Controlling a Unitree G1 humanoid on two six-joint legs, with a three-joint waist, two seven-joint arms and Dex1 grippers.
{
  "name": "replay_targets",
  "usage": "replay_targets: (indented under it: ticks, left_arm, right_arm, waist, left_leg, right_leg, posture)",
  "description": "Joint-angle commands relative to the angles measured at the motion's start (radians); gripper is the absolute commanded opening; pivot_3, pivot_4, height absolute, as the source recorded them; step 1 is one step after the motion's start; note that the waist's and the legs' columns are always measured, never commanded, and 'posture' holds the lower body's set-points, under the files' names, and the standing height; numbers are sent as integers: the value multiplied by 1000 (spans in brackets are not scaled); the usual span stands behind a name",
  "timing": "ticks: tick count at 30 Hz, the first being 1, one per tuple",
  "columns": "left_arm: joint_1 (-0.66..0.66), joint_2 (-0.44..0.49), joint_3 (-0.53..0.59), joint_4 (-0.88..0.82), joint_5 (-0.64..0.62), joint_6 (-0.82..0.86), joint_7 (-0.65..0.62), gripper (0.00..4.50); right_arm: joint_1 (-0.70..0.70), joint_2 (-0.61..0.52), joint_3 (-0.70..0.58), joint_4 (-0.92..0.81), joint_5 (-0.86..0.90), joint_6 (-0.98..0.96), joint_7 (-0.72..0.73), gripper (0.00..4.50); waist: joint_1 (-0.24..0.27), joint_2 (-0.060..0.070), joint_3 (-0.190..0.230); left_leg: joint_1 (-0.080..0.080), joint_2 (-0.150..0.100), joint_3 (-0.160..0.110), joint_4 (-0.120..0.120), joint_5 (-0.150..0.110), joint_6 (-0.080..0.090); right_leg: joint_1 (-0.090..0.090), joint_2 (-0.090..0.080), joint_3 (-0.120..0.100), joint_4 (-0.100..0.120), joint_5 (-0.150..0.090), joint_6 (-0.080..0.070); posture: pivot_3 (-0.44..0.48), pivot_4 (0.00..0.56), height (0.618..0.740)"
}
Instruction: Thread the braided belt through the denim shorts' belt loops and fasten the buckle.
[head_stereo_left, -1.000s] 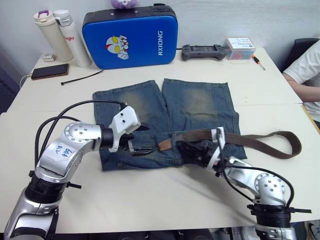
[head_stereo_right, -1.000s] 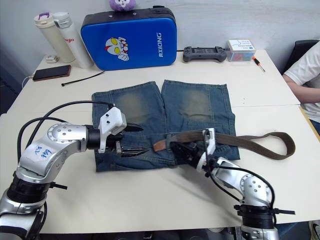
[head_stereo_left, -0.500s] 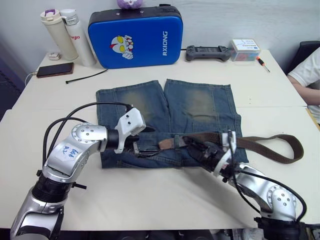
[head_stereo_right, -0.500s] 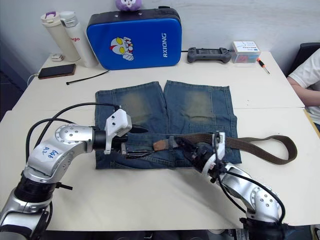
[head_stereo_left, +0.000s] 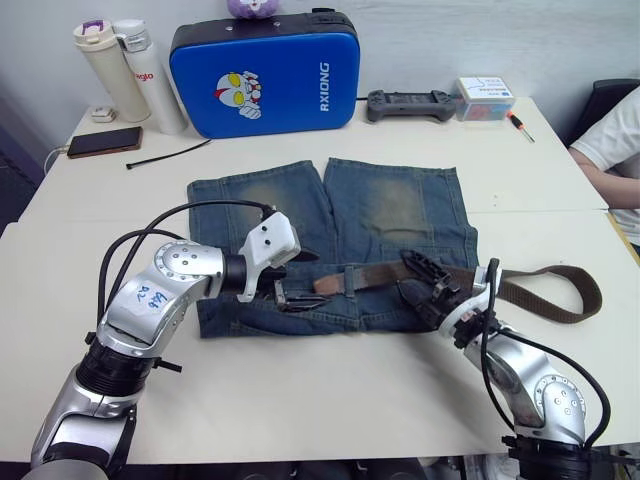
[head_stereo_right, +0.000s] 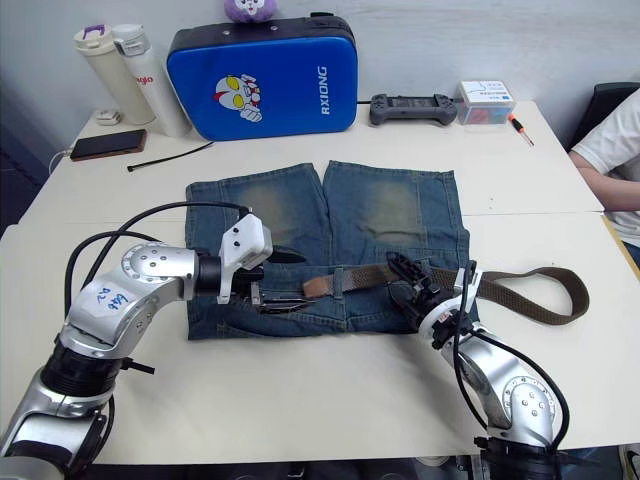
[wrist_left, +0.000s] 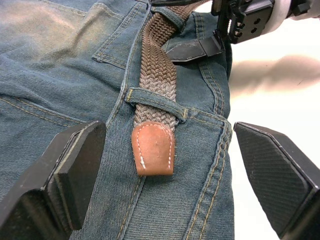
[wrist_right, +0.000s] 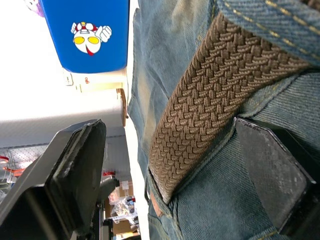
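Braided belt (wrist_left: 157, 75) is rough woven cloth w/ smooth leather tip (stitched), denim shorts (head_stereo_left: 390, 205) faded matt cotton.

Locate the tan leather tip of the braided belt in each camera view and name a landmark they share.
Left eye: leather tip mid-picture on the denim shorts, by the left pincer.
Right eye: tip just left of centre.
Left wrist: tip centre, poking out of a belt loop.
Right wrist: a sliver near the bottom edge.
Shared landmark: the braided belt.
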Motion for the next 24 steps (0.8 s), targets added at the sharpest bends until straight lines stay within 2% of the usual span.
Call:
replay_targets:
  ticks: [1,3,6,9,11,12,13,14,17,24]
  left_arm:
    - [-11,4,6,-10,9,-17,-2,4500]
    - [-9,5,7,-12,12,-15,-1,4500]
    - [-4,8,12,-17,12,-12,1,4500]
    - [3,13,15,-21,12,-11,3,4500]
    - [6,16,14,-23,15,-11,4,4500]
    - [7,17,14,-22,15,-12,4,4500]
    - [7,17,15,-22,16,-12,5,4500]
    - [7,17,16,-22,16,-12,6,4500]
    - [5,15,14,-18,17,-13,7,4500]
    - [-8,10,6,-13,20,-14,4,4500]
  right_arm:
    - [-20,17,18,17,-14,-1,13,4387]
    - [-29,23,17,25,-14,1,15,4387]
    - [-28,27,8,24,-5,1,15,3655]
    - [-8,15,6,-2,15,11,6,2210]
    - [-2,2,11,-32,24,13,-23,1478]
    - [-5,-3,20,-51,38,14,-47,771]
    - [-11,-13,42,-71,43,19,-88,522]
    - [-21,-19,61,-89,32,21,-119,36]
    - [-72,-24,128,-116,38,13,-229,36]
    - [-193,-7,264,-69,0,38,-350,36]
  waist:
    - [0,0,0]
    - [0,0,0]
    - [1,0,0]
    - [2,0,0]
    - [2,0,0]
    - [1,0,0]
    - [0,0,0]
    - [0,0,0]
    - [-3,0,0]
    - [-6,0,0]
  left_leg:
    - [0,0,0,0,0,0]
    - [0,0,0,0,0,0]
    - [0,0,0,0,0,0]
    - [0,0,0,0,0,0]
    - [0,0,0,0,0,0]
    - [0,0,0,0,0,0]
    - [0,0,0,0,0,0]
    - [0,0,0,0,0,0]
    - [0,0,0,-1,0,-1]
    - [0,0,0,-1,1,-1]
  right_leg:
    - [0,0,0,0,0,0]
    - [0,0,0,0,0,0]
    - [0,0,0,0,0,0]
    - [0,0,0,0,0,0]
    - [0,0,0,0,0,0]
    - [0,0,0,0,0,0]
    - [0,0,0,0,0,0]
    - [0,0,0,0,0,0]
    - [-1,0,0,0,0,0]
    - [-1,0,0,1,0,0]
  posture:
    - [0,150,740]
    - [0,150,740]
    - [0,150,740]
    - [0,150,740]
    - [0,150,740]
    - [0,150,740]
    - [0,150,740]
    - [0,150,740]
    - [0,150,740]
    - [0,150,740]
